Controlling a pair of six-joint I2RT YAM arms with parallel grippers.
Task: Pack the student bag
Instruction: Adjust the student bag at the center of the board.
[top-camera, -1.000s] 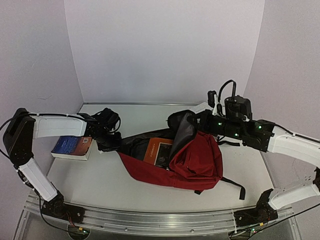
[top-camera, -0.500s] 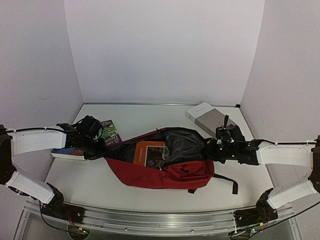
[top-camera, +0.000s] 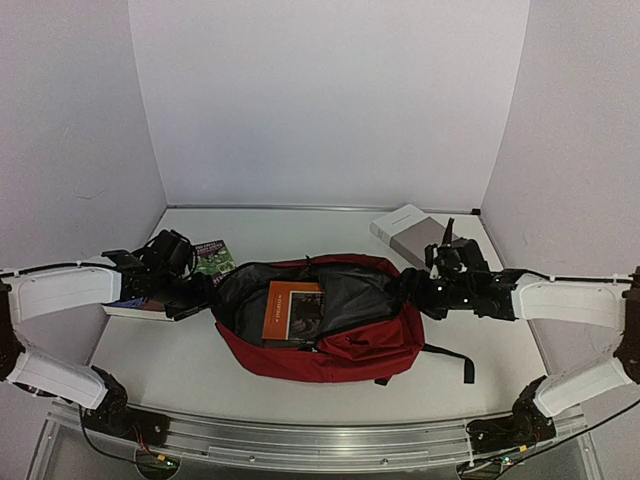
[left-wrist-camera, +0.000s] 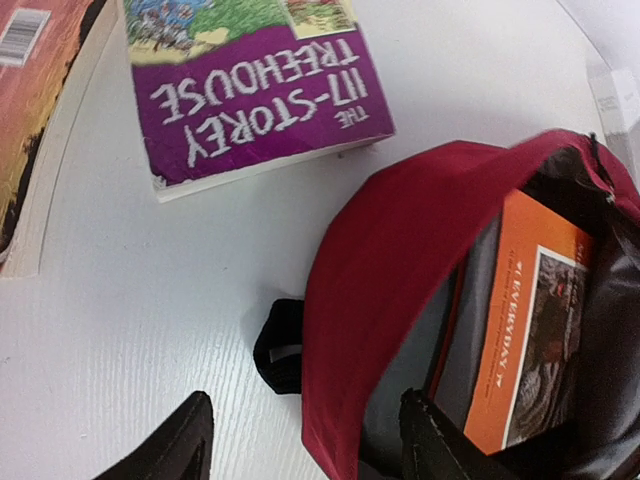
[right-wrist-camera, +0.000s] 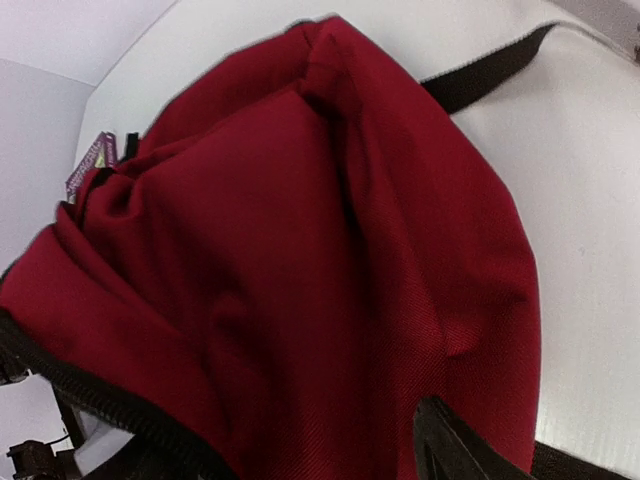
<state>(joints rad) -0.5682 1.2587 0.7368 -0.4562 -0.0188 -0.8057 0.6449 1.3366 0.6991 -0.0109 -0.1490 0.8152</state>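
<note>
The student bag (top-camera: 350, 350) lies open in the middle of the table (top-camera: 180, 365), with an orange book (top-camera: 290, 312) inside. The left gripper (left-wrist-camera: 305, 425) is spread astride the bag's rim. The right gripper (top-camera: 406, 291), also spread, sits at its other end. A purple book (left-wrist-camera: 250, 90) lies beside the bag.

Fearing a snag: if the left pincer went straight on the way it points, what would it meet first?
Most likely the student bag: its red rim lies ahead of the left pincer, between the open jaws; the orange book sits beyond, inside.

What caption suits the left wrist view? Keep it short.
Open red backpack holding an orange book, purple Treehouse book beside it.
</note>
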